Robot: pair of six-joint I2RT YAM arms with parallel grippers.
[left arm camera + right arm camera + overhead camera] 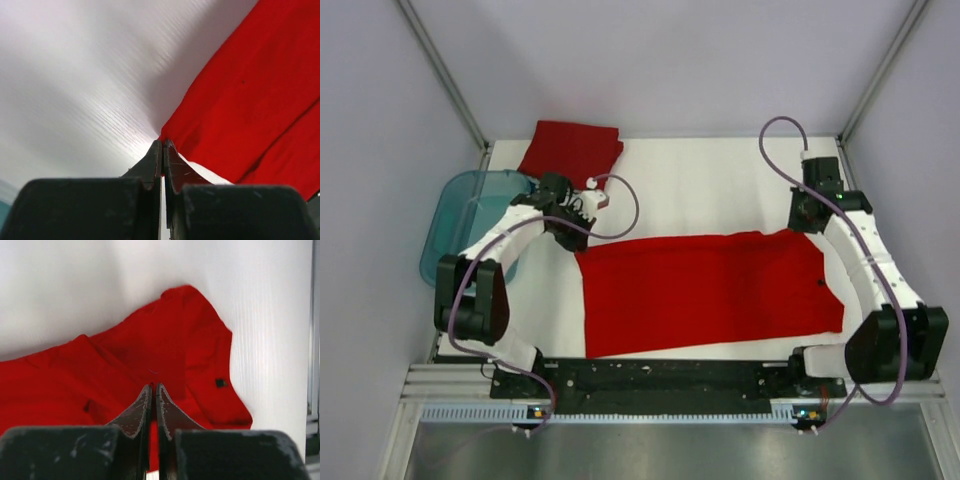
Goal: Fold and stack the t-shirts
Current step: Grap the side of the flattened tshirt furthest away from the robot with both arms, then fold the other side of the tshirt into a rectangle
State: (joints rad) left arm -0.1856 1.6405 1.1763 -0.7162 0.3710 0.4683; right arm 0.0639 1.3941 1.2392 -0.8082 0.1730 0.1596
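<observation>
White table (720,170) holds a flat red t-shirt (710,290); left claw (163,142) and right claw (152,386) are shut tight, over its far edge; a folded t-shirt (570,150) lies behind

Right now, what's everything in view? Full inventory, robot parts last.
spread t-shirt: 1, red, laid flat at the table's centre
folded t-shirt: 1, red, far left part of the table
tub: 1, translucent teal, at the table's left edge
table: 1, white, under both shirts
cables: 2, purple, one looping off each arm
left arm: 1, white and black, left side, reaching inward
right arm: 1, white and black, right side
left gripper: 1, black, shut at the spread t-shirt's far left corner; pinch on fabric unclear
right gripper: 1, black, shut over the spread t-shirt's far right end; pinch unclear
</observation>
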